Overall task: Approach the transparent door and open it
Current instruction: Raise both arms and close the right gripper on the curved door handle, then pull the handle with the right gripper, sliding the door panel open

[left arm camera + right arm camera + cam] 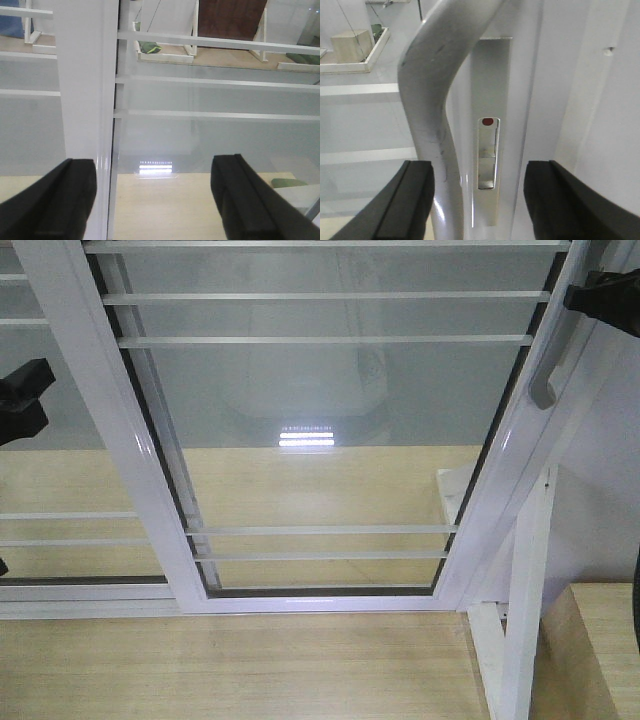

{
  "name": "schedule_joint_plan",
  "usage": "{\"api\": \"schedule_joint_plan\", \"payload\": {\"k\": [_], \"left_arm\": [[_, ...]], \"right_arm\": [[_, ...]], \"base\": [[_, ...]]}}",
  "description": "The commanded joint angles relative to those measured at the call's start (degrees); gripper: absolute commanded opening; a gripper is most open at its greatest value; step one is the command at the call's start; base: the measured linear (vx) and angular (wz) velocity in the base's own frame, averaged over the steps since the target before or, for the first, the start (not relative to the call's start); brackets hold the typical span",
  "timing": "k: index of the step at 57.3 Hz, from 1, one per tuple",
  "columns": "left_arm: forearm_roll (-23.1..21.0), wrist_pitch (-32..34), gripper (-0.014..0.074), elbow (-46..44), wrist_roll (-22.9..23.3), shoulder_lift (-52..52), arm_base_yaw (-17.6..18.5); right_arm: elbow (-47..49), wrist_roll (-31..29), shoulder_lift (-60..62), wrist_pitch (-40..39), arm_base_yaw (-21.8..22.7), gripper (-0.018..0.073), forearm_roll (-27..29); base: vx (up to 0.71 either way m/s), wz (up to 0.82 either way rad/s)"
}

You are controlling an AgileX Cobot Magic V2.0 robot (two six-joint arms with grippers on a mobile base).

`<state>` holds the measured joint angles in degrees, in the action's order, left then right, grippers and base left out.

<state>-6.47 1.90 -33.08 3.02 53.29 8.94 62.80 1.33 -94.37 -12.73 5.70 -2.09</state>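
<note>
Straight ahead of the robot, the transparent door (488,505) stands on the wooden floor (250,660), with its curved silver handle (552,355) on the right upright. The right claw (477,200) is spread. The handle's lower stretch lies between its fingers (405,202), just beside the left one and next to a lock slot (487,152) with a red dot. The left claw (155,200), also spread, faces a white upright (82,100).
</note>
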Motion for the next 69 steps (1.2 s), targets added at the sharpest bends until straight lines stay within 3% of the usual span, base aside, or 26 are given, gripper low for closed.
{"api": "schedule_joint_plan", "payload": {"k": [1, 10, 44, 52, 62, 69], "left_arm": [[-0.2, 4.6, 0.0589, -2.1, 0.0, -0.5, 0.3], [-0.2, 4.6, 0.0589, -2.1, 0.0, -0.5, 0.3], [-0.2, 4.6, 0.0589, -2.1, 0.0, -0.5, 0.3], [-0.2, 4.6, 0.0589, -2.1, 0.0, -0.5, 0.3], [-0.2, 4.6, 0.0589, -2.1, 0.0, -0.5, 0.3], [-0.2, 4.6, 0.0589, -2.1, 0.0, -0.5, 0.3]], "right_arm": [[2.2, 4.3, 2.3, -5.8, -0.6, 0.0456, -6.5], [2.2, 10.1, 2.1, -8.3, -0.6, 0.0456, -11.7], [2.2, 12.7, -6.1, -18.5, -0.6, 0.0434, -11.5], [2.2, 12.6, -6.6, -18.4, -0.6, 0.0336, -11.6], [2.2, 12.6, -6.6, -18.8, -0.6, 0.0125, -11.8], [2.2, 13.1, -6.6, -18.8, -0.9, 0.0035, -12.0]], "base": [[0.00, 0.00], [0.00, 0.00], [0.00, 0.00], [0.00, 0.00], [0.00, 0.00], [0.00, 0.00]]}}
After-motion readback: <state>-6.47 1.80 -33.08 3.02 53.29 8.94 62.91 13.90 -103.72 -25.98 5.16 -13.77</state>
